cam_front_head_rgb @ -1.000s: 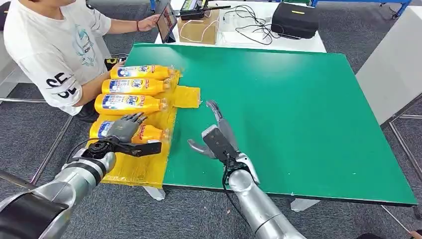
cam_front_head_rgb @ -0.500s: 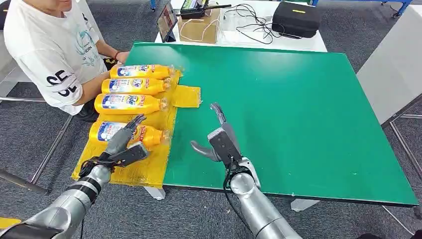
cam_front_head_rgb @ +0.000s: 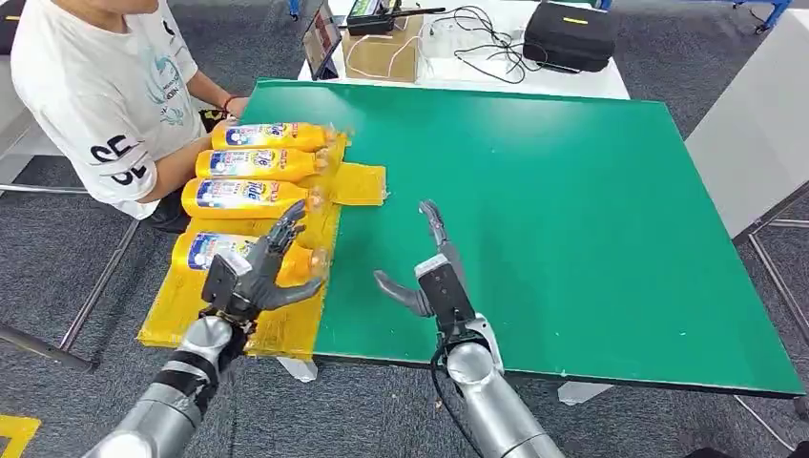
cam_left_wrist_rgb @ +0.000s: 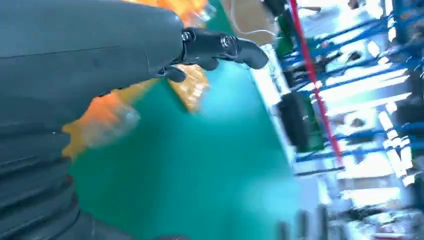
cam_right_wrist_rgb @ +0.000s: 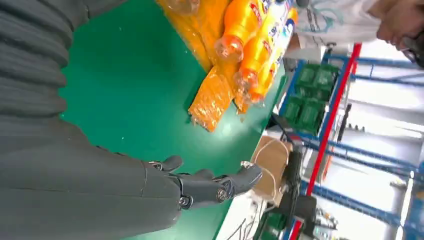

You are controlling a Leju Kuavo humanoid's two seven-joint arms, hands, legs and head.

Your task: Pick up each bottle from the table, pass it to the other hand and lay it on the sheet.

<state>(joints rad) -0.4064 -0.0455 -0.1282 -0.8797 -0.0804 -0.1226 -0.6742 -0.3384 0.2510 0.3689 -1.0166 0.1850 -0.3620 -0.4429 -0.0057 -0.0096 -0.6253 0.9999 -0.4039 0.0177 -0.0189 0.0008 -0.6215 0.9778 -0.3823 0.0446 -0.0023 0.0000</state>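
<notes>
Nearest bottle (cam_front_head_rgb: 212,249) on the sheet (cam_front_head_rgb: 286,329) half-hidden behind the left hand (cam_front_head_rgb: 250,277), fingers (cam_front_head_rgb: 289,221) spread, empty.

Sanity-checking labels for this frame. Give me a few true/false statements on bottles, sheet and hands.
1. Four bottles lie on the yellow sheet. True.
2. The right hand holds a bottle. False: it is open over the bare green table, holding nothing.
3. The left hand is above the nearest bottle, fingers spread. True.
4. The bottles stand upright. False: all lie on their sides.
5. A person in a white shirt sits beside the sheet. True.
</notes>
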